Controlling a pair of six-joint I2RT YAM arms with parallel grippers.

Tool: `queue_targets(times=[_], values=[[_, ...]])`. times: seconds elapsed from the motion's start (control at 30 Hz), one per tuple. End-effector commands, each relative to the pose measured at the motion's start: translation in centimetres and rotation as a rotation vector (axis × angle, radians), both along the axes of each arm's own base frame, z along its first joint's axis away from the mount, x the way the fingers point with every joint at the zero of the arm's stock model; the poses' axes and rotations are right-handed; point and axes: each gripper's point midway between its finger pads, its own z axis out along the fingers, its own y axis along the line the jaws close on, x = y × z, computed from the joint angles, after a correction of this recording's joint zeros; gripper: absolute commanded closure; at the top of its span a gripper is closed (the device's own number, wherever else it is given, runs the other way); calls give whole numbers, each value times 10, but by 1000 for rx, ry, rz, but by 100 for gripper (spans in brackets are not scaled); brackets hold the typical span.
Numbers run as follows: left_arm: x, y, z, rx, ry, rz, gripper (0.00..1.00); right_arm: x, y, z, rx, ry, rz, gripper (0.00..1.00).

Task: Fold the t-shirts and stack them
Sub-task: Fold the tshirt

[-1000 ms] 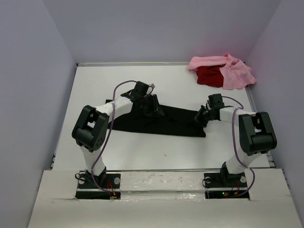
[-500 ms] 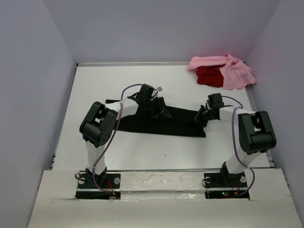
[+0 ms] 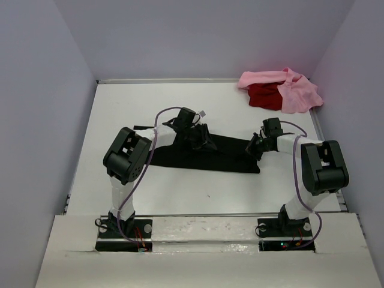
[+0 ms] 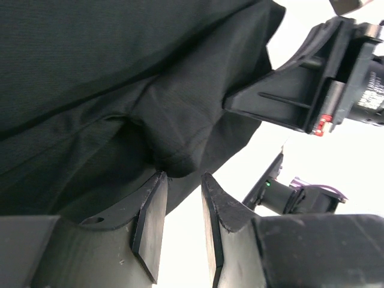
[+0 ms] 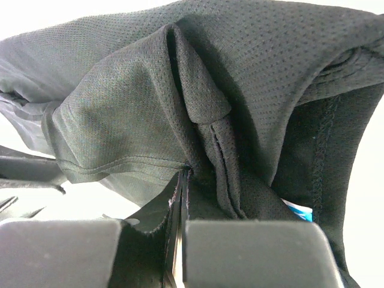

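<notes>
- Top external view, starting on the left: the left arm bends in over the white table [image 3: 120, 108], and the left gripper [image 3: 201, 139] is down on the back edge of the black t-shirt [image 3: 222, 153], roughly at its middle.
- Left wrist view: the left gripper [image 4: 183, 180] has its fingers a little apart. There's a narrow gap with bare table showing through and nothing caught in it. A puckered fold of the black t-shirt [image 4: 120, 72] sits right at the fingertips.
- The black t-shirt itself is spread low and wide across the middle of the table, between the two arms, looking like a long flat strip.
- The right gripper [image 3: 255, 147] is at the shirt's right end.
- Right wrist view: the right gripper [image 5: 183, 180] is clamped tight on a hem of the black t-shirt [image 5: 150, 90], and the cloth bunches up in folds above the fingers. A tiny light label [image 5: 298, 211] peeks out low on the right.
- Far right back corner: the red t-shirt [image 3: 264, 96] lies crumpled with the pink t-shirt [image 3: 297, 93] draped over and around it. The two are touching and well apart from the black one.
</notes>
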Motion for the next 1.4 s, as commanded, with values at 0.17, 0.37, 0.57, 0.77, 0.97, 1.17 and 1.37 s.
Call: queue_targets(times=[0.17,0.37,0.57,0.77,0.97,1.17,1.37], values=[[15,1,9,53,-75,20,61,8,1,13,-14,-49,10,100],[18,5,4,88,-69,35,58,8,1,15,-12,-55,12,100],[26,-4,1,67,-67,36,58,5,2,16,-8,-56,17,100],[37,-14,-1,41,-75,29,58,3,2,19,-6,-58,20,100],[40,-18,2,32,-82,29,63,1,1,22,-8,-59,19,100],[37,-16,8,33,-91,32,84,-2,1,19,-12,-52,17,100],[33,-13,5,41,-84,31,97,-7,4,24,12,-43,23,100]])
